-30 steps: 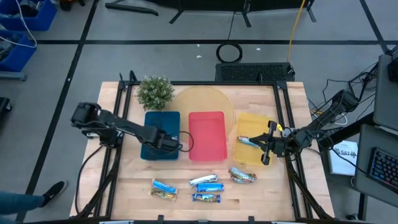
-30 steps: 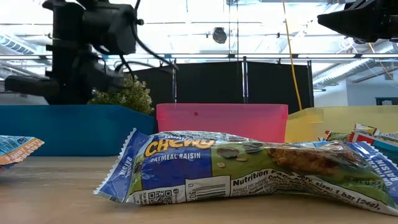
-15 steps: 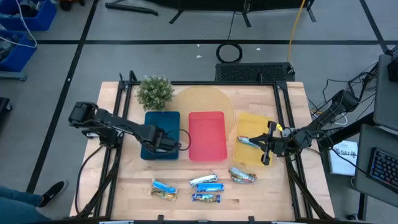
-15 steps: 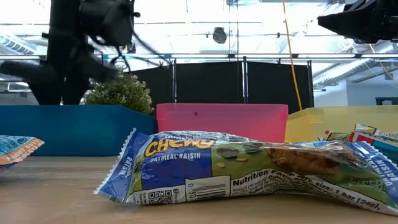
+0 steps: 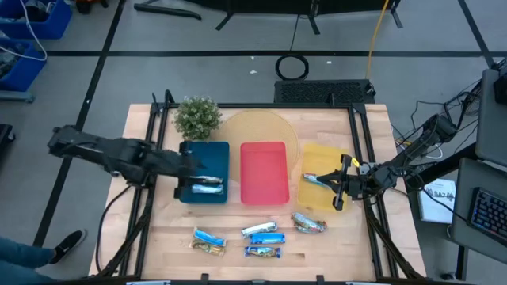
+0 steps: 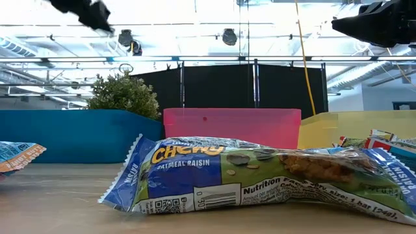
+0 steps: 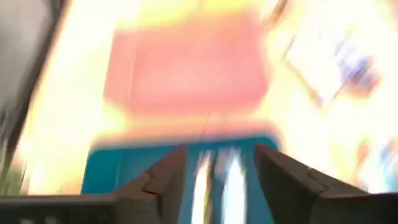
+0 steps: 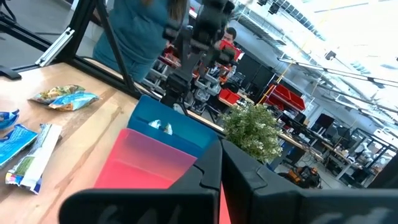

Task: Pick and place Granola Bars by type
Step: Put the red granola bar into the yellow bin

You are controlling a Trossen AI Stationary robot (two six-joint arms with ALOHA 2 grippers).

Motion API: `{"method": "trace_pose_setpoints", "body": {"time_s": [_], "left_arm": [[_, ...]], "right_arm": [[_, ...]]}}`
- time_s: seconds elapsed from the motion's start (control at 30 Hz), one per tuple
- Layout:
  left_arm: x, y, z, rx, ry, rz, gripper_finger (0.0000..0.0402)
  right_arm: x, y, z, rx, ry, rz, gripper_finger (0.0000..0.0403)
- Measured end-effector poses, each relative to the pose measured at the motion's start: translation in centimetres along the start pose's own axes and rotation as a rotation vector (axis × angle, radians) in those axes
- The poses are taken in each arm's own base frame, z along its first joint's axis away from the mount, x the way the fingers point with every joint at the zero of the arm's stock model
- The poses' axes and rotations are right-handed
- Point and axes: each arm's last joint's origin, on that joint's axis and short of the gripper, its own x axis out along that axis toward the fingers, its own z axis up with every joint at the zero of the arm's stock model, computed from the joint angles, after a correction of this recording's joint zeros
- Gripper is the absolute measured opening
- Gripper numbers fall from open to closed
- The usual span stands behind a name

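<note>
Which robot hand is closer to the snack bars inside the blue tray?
The left. The left gripper is at the blue tray's edge, right beside the bars. The right gripper is far off, over the yellow tray.

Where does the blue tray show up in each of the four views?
High view: blue tray, leftmost of three trays, two bars lying in it.
Low view: its side wall, at left behind the table's bars.
Left wrist view: blurred, lower centre.
Right wrist view: centre, beyond the red tray.
Shared landmark: red tray, directly beside it.
</note>
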Motion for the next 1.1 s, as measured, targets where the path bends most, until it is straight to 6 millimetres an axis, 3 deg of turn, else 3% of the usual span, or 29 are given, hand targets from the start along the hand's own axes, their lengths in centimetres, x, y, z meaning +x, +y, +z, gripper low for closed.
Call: {"method": "trace_pose_setpoints", "body": {"time_s": [0.13,0.27,0.43,0.67,0.9,1.1], "left_arm": [[-1.0,0.2,-2.1,0.009,-0.34,-0.017,0.0093],[0.2,0.3,-4.9,-0.028,-0.478,0.029,0.0012],[2.9,0.0,-8.4,0.019,-0.518,0.098,0.0013],[4.5,0.3,-10.6,0.112,-0.555,0.237,0.001],[5.3,0.9,-12.0,0.103,-0.534,0.295,0.0011],[5.3,1.3,-12.0,0.077,-0.528,0.334,0.0004]], "right_arm": [[0.0,0.0,0.0,0.0,0.0,0.0,0.0],[0.0,0.0,0.0,0.0,0.0,0.0,0.0],[0.0,0.0,0.0,0.0,0.001,0.0,0.0],[0.1,-0.2,-0.2,0.058,0.005,-0.023,0.0],[0.7,-1.1,-0.1,0.045,-0.004,-0.114,0.0],[1.3,-1.1,-0.2,0.071,0.144,-0.19,0.0]]}}
